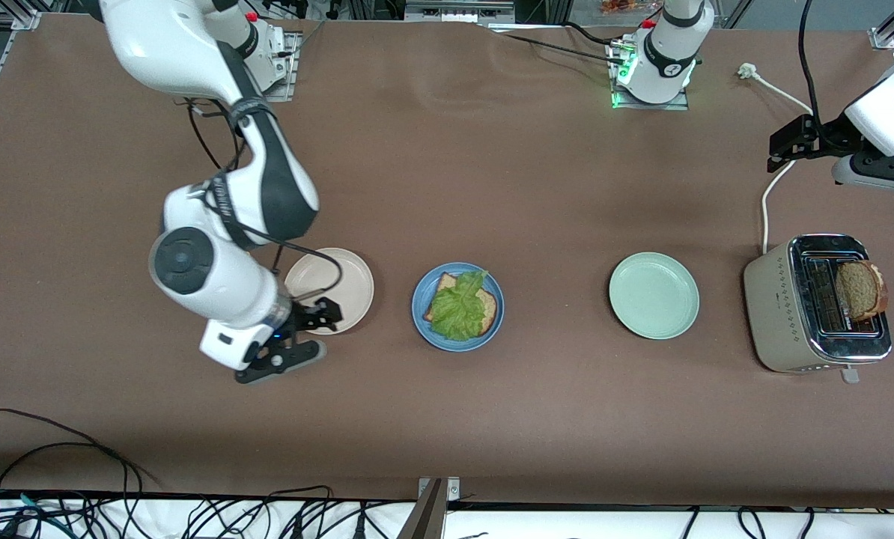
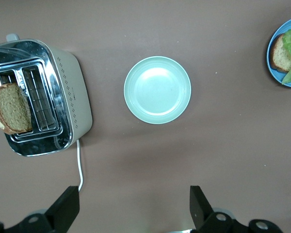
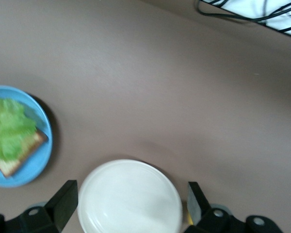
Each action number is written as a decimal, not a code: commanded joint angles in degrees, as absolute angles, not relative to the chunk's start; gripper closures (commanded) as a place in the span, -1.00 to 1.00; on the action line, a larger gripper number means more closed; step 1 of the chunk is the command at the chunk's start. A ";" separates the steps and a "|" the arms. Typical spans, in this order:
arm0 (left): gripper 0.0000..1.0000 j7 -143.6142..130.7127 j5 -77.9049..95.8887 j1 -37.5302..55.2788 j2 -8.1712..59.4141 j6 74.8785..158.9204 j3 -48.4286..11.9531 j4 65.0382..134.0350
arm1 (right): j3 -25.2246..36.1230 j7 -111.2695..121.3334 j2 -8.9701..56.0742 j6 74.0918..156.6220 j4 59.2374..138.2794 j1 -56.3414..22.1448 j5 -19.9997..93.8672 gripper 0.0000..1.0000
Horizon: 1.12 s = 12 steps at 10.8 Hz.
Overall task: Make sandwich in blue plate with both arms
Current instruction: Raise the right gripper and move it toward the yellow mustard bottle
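The blue plate (image 1: 419,308) lies mid-table with one brown bread slice (image 1: 489,303) on it and a ruffled lettuce leaf (image 1: 458,307) on top; no second slice covers it. They also show in the right wrist view: plate (image 3: 39,165), lettuce (image 3: 7,131). Another bread slice (image 1: 861,290) stands up out of the toaster (image 1: 776,307); it also shows in the left wrist view (image 2: 12,107). My right gripper (image 1: 303,338) is open and empty over the beige-white plate (image 3: 131,189). My left gripper (image 1: 814,161) is open and empty over bare table by the toaster's cord (image 2: 79,165).
A pale mint-green plate (image 1: 654,295) lies empty between the blue plate and the toaster. The beige-white plate (image 1: 342,284) lies beside the blue plate toward the right arm's end. Cables hang along the table's front edge (image 1: 192,501).
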<state>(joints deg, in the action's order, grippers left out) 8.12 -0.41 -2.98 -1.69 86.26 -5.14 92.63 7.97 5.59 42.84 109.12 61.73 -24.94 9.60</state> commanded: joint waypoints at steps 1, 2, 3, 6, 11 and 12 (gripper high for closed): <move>-1.00 7.91 -0.09 -3.25 -1.49 83.94 -5.19 91.41 | 6.86 21.31 33.33 106.71 71.88 -20.40 10.81 -1.00; -1.00 7.91 -0.09 -3.25 -1.49 83.85 -5.27 91.41 | 6.86 25.97 32.09 106.18 73.37 -18.82 10.98 -1.00; -1.00 8.00 -0.09 -3.25 -1.41 83.85 -5.19 91.32 | 6.86 31.06 30.60 105.30 75.13 -17.50 11.33 -1.00; -1.00 7.82 -0.09 -4.21 -1.32 82.89 -5.18 91.49 | 6.42 42.76 26.03 103.89 81.02 -13.72 11.51 -1.00; -1.00 8.79 -0.17 -7.82 1.66 82.35 -5.10 89.83 | 5.19 67.11 23.64 102.74 85.95 -4.94 20.20 -1.00; -1.00 8.79 -0.26 -7.82 1.84 82.44 -5.10 89.82 | 5.19 71.93 23.90 102.83 86.91 -3.70 21.78 -1.00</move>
